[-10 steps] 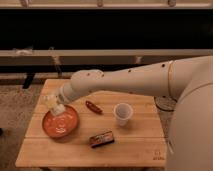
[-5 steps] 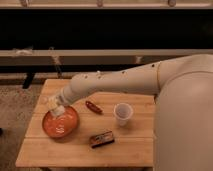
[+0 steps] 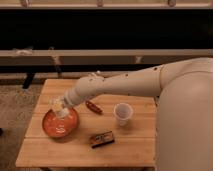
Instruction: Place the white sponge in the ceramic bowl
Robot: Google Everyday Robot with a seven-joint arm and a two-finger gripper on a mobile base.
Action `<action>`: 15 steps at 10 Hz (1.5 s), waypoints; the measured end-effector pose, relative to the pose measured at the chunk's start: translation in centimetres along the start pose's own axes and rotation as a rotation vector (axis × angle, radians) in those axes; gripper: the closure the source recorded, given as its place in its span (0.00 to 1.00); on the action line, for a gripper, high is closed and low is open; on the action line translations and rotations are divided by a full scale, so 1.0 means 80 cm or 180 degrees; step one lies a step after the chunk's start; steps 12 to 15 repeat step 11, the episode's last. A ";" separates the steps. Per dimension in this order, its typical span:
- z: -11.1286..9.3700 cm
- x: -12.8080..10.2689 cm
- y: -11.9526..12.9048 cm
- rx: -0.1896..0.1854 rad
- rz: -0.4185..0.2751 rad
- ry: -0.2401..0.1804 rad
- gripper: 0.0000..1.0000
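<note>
Here, nearest us on the table (image 3: pixel 130 150), we see a small dark packet (image 3: pixel 102 139) lying flat, and just beyond it to the right a white paper cup (image 3: pixel 123 113) standing upright. To the left sits the ceramic bowl (image 3: pixel 60 124), orange-red and shallow, with a pale patch inside it near its front; we cannot tell whether that is the sponge or a mark in the glaze. A reddish oblong item (image 3: pixel 93 106) lies between bowl and cup, a little farther back.

Over the last second the arm (image 3: pixel 125 86) has lowered, and the end effector (image 3: pixel 61 108) still hangs over the far rim of the bowl. We judge that this puts the task at its release stage: the carry looks done, and what remains is letting go and lifting clear.

The white sponge (image 3: pixel 55 101) shows as a pale lump right at the tip of the end effector, touching it, just above the bowl's back edge. Whether the end effector grips it or has spread apart, we cannot tell.
</note>
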 end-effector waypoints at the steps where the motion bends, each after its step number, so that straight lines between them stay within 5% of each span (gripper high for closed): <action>1: 0.003 0.000 0.000 -0.0002 -0.0014 -0.0005 0.26; 2: 0.008 0.000 0.001 -0.0009 -0.0017 -0.0007 0.20; 15: 0.012 0.000 0.001 -0.0084 0.0000 -0.0051 0.20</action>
